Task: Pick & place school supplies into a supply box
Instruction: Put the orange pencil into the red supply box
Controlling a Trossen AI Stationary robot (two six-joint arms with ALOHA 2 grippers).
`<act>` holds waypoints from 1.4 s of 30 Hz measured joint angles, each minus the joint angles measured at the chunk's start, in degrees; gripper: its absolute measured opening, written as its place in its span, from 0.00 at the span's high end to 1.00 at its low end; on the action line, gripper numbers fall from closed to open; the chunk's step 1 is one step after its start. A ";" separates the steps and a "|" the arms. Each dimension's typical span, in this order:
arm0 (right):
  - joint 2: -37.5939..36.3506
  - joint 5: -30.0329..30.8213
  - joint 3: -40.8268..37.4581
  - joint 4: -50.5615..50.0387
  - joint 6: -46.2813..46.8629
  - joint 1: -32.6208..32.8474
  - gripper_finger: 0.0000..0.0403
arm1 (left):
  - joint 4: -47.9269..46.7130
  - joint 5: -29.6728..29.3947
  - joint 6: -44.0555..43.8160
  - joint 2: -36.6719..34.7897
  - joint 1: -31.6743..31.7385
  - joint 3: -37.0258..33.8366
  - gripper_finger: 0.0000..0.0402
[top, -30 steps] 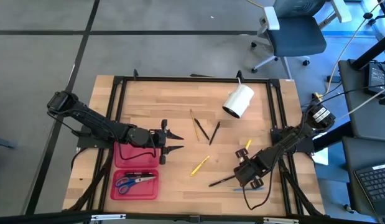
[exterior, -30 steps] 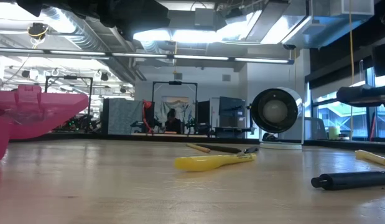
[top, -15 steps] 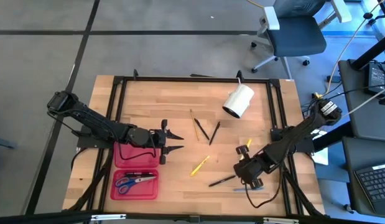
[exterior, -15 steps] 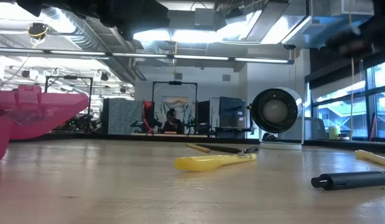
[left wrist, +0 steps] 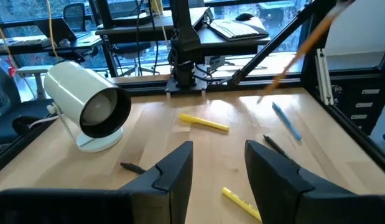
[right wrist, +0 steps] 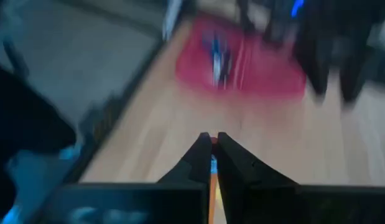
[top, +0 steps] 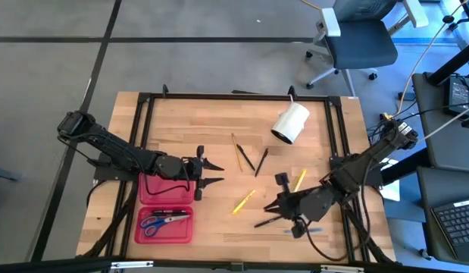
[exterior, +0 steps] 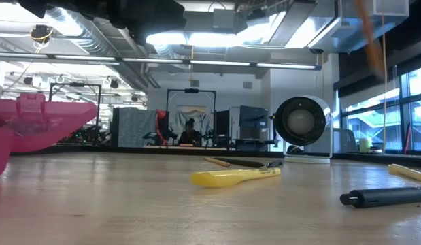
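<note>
My right gripper has swung toward the table's middle, fingers pinched on an orange pencil. Well ahead of it lies the red case, scissors inside. My left gripper hovers beside the case, fingers parted, empty.

Red translucent supply box, blue-handled scissors, yellow pen, white cylinder, possibly orange pencil.

Grey floor, 1 office chair, ceiling lights, windows
</note>
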 joint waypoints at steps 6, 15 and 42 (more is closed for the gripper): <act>0.01 -0.83 -3.45 17.60 -10.87 -2.75 0.96 | 0.63 0.10 -0.61 0.00 0.00 0.00 0.64; 0.10 -11.73 -9.35 31.99 -12.78 -11.39 0.96 | 4.16 6.12 -4.38 0.00 0.02 0.00 0.65; 7.42 -19.52 -10.77 54.95 -15.86 -20.80 0.96 | 7.16 10.75 2.70 0.00 0.00 0.02 0.66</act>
